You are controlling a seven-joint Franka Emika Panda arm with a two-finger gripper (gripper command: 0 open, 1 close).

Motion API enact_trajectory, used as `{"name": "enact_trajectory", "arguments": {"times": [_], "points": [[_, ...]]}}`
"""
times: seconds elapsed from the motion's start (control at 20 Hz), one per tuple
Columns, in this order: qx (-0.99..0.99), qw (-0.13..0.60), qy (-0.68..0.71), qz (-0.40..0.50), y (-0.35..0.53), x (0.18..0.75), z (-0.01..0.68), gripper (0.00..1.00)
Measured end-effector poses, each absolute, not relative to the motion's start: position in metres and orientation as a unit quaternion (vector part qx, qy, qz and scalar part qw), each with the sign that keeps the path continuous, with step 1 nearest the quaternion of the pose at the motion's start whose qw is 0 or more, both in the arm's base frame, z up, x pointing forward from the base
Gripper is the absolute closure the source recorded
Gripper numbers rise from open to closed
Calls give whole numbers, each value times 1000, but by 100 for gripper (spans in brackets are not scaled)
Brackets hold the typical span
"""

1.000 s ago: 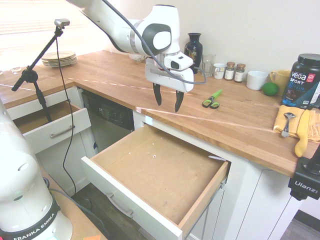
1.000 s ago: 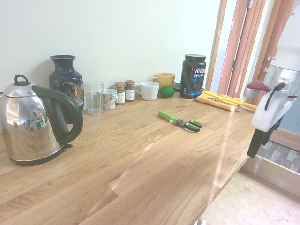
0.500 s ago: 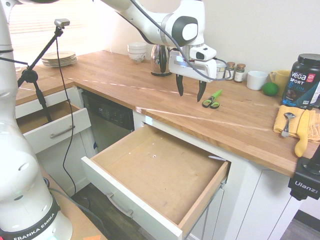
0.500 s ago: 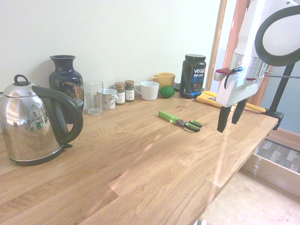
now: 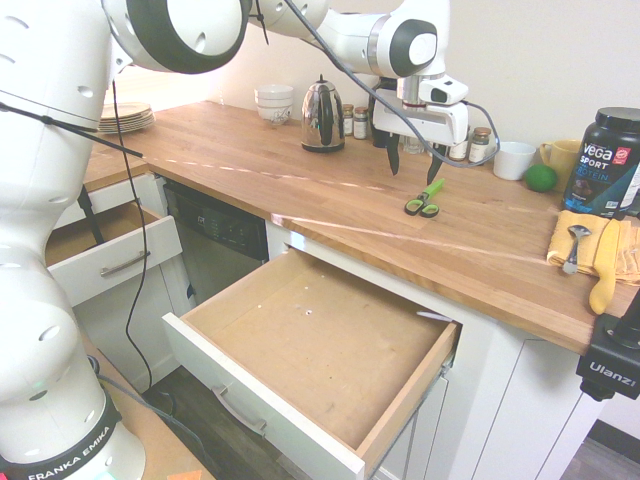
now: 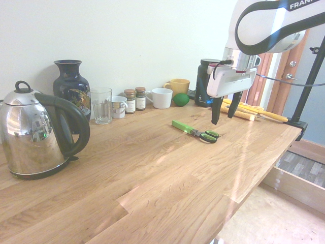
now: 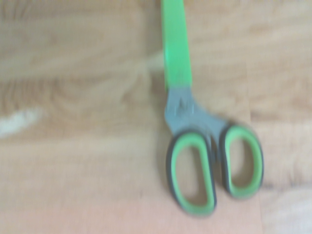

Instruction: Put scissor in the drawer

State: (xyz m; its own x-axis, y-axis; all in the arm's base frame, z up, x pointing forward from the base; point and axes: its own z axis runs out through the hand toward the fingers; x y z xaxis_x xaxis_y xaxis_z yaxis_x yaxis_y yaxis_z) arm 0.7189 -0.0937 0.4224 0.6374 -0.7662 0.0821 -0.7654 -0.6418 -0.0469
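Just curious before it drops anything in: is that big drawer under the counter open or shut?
Open. The drawer is pulled far out from the cabinet, showing its bare wooden inside with nothing in it.

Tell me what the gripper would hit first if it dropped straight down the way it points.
Probably the scissor, lying flat on the wooden countertop. The open gripper hangs above it, and the wrist view shows its handles below. Depth is unclear; it might touch bare wood just beside them.

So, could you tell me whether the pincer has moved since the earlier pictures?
Yes: the pincer travelled from over the open drawer across the counter, now above the scissor.
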Motion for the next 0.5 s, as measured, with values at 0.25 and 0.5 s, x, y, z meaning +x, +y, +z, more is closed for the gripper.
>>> {"name": "enact_trajectory", "arguments": {"times": [0.25,0.5], "points": [[-908,-3,417,-40,-96,750,408,0],[-911,-5,411,-36,-98,770,394,0]]}}
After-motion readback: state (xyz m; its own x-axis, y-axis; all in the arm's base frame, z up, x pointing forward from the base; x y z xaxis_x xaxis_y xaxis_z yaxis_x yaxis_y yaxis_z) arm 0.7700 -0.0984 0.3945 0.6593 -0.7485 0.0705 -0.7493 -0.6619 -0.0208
